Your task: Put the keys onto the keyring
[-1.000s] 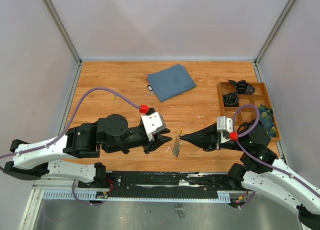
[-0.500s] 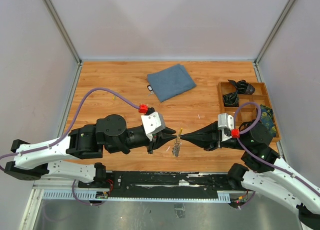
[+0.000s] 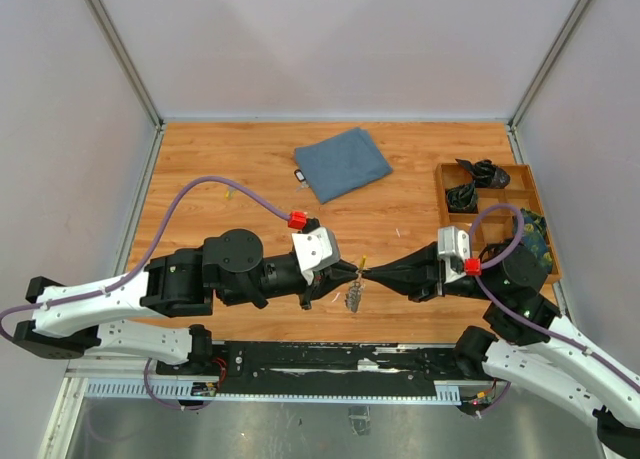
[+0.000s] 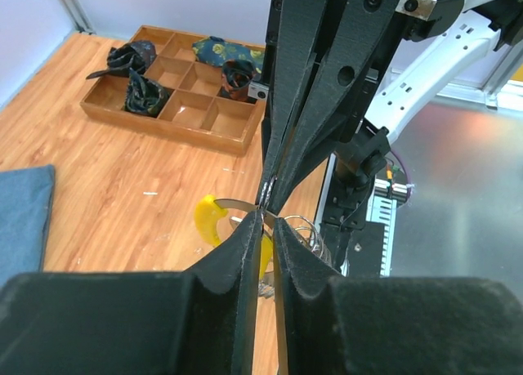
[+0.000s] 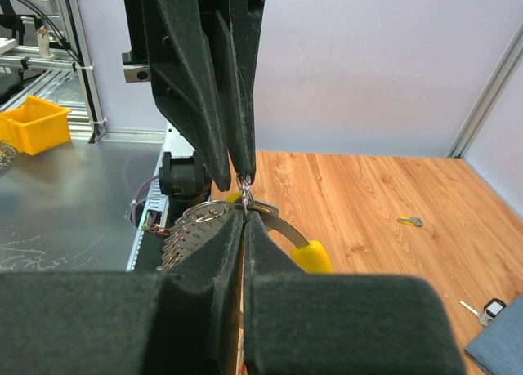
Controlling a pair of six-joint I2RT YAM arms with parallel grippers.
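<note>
Pinching keyring (image 5: 211,209): R gripper (image 3: 366,273) clenched | L gripper (image 3: 352,271) tip-to-tip, jaws a slit, grip unclear | keys (image 3: 354,297) hang under both, axis crosswise | yellow head (image 5: 309,256) big on wrist cams, speck from top.

You have the cloth (image 3: 343,162) at the far middle of the table (image 3: 200,159), with what may be a key fob (image 3: 299,176) just beside its left corner. The compartment tray (image 3: 497,219) sits at the right edge. Near the front, the left gripper (image 3: 352,272) and right gripper (image 3: 366,273) meet tip to tip, with the keyring (image 3: 355,297) at those 2 tips.
</note>
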